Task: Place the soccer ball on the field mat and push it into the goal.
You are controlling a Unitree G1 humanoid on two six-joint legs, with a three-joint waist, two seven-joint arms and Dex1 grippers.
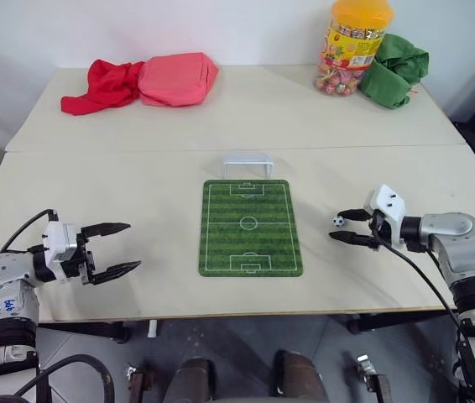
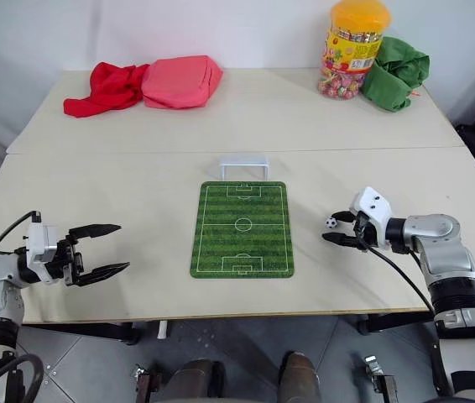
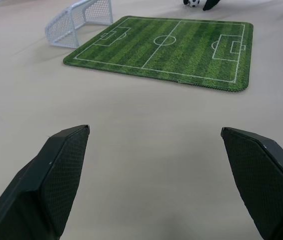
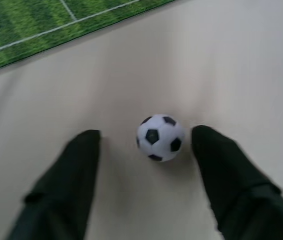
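The ball [image 4: 160,137] sits on the bare table [image 1: 137,143], not yet on the mat [image 1: 250,227]. It lies right between the two black fingers of the right pincer [image 1: 343,228], near their tips. The fingers stand part way open, with a gap on one side of the ball, while the other finger looks very close to it or just touching. So the ball is not gripped yet. The mat lies a little way past the right pincer's tips, toward the middle of the table, and the goal [image 1: 247,162] stands at the mat's far end, touching or almost touching its edge. The left pincer [image 1: 110,249] hangs over the table on the other side of the mat, well apart from the ball, with its fingers spread wide and nothing in them. The step in hand looks like picking up the ball. Next, the right pincer likely needs to squeeze gently on the ball, since a round little ball can slip or roll away. Then it should lift it, carry it over the mat, and set it down softly so it stays put before the push toward the goal.
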